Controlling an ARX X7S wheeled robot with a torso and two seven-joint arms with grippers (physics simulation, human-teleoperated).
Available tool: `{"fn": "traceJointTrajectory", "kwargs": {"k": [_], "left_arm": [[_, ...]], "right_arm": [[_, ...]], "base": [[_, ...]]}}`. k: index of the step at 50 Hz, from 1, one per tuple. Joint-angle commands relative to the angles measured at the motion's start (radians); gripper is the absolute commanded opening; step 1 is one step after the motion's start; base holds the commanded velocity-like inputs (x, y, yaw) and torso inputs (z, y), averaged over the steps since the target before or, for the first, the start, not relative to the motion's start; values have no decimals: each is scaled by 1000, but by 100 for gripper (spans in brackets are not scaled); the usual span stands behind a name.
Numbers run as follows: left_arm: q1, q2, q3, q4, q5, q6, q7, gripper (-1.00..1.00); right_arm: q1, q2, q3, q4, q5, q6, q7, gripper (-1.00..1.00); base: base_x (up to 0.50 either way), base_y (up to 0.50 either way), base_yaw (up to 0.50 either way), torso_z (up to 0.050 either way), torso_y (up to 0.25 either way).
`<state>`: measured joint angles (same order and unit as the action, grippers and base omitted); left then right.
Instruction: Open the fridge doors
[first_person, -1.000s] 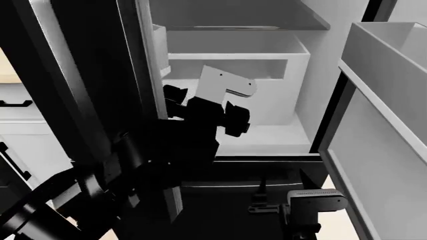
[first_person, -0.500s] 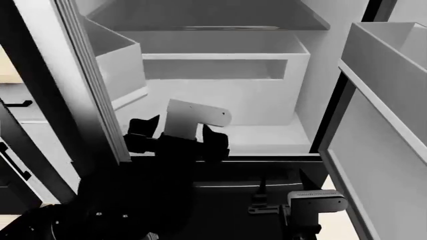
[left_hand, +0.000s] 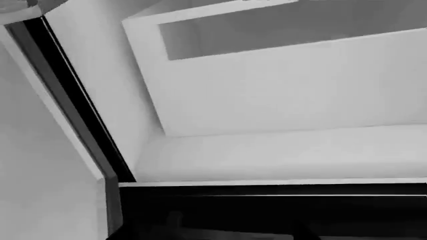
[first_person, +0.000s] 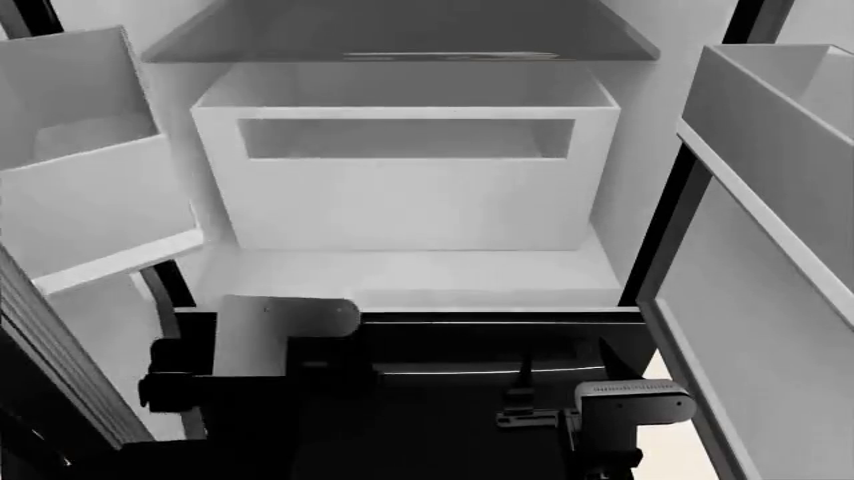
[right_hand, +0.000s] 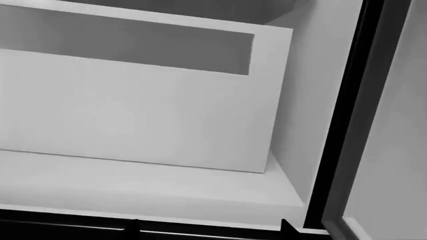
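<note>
Fridge interior showing in full from the head view, with both fridge doors standing swung outward. The left door is hanging open at the left side of the view, its white inner side and a white bin shelf facing the camera; the right door is standing open at the right, its white inner panel and a bin at the upper corner filling that edge. Between them a large white crisper drawer with a long rectangular cut-out in its front is sitting on the white fridge floor, beneath a grey shelf.

The left gripper is hovering low at the left, just in front of the black lower edge of the fridge, touching neither door; its dark fingers are blending into the dark arm, so whether they are apart or together cannot be told. The right gripper is sitting low and right of centre, beside its pale wrist block, over the black freezer front; its jaw state likewise cannot be told.

The left wrist view is looking at the crisper drawer, the white floor and the black sill. The right wrist view is showing the drawer's front and the black door seal beside the right door's inner face
</note>
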<state>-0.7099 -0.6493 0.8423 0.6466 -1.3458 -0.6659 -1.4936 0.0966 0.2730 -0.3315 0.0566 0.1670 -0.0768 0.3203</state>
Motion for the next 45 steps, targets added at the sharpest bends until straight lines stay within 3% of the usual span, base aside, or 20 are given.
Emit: {"fn": "traceJointTrajectory", "kwargs": {"k": [1,13,32,45], "left_arm": [[142,-127,-59,57,16,72,5,100],[228,-237,-146,39,-7,182,40,100],[308,-334,-223,-85,-4,281,105,100],[439,-460,-284,-89,2,394,119,100]], "right_arm": [[0,2,-2,-2,4,-4,0,100],[-7,7,-7,-15,4,2,9,100],[-8,11,-12,-14,6,-1,15,100],[-13,17,-15,-18,6,-3,20,100]], "base": [[0,0,0,0,0],[0,0,0,0,0],[0,0,0,0,0],[0,0,0,0,0]]}}
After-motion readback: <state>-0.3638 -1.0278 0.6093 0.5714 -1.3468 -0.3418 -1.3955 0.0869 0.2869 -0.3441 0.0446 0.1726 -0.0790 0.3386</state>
